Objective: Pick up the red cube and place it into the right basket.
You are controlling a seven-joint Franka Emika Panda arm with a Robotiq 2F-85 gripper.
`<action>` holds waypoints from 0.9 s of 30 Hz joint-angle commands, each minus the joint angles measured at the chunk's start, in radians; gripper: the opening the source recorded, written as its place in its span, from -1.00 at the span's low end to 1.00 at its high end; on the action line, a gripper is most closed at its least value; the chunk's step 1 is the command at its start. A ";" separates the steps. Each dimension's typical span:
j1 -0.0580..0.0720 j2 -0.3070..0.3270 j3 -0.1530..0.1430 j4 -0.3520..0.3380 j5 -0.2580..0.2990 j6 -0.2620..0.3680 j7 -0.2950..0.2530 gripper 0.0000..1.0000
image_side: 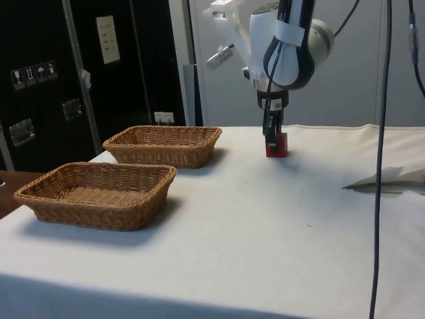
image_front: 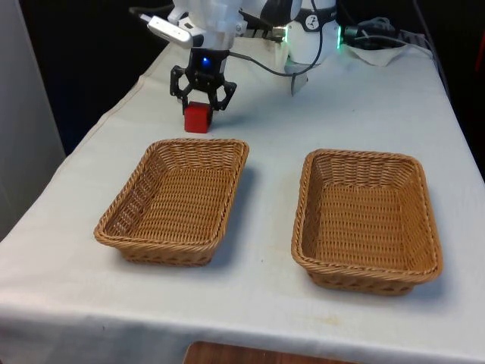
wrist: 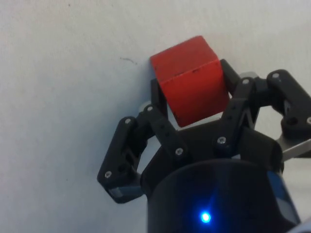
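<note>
Near the table's (image_front: 364,114) left edge, beyond the basket on the front view's left (image_front: 176,199), the red cube (image_front: 198,117) sits on the cloth with the gripper (image_front: 201,94) closed around it. In the wrist view the cube looks skewed between the fingers (wrist: 158,99), so it could twist or slip free on lifting; how firm the contact is I can't quite judge. Its target, the basket on the front view's right (image_front: 368,218), lies well apart. The arm reaches down, wrist slightly tilted.
</note>
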 commanded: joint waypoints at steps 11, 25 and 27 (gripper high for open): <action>0.015 -0.021 -0.018 0.004 -0.006 -0.014 0.009 -0.85; 0.022 -0.118 -0.040 0.009 -0.026 -0.072 0.022 -0.85; 0.021 -0.136 -0.044 0.012 -0.033 -0.082 0.021 -0.85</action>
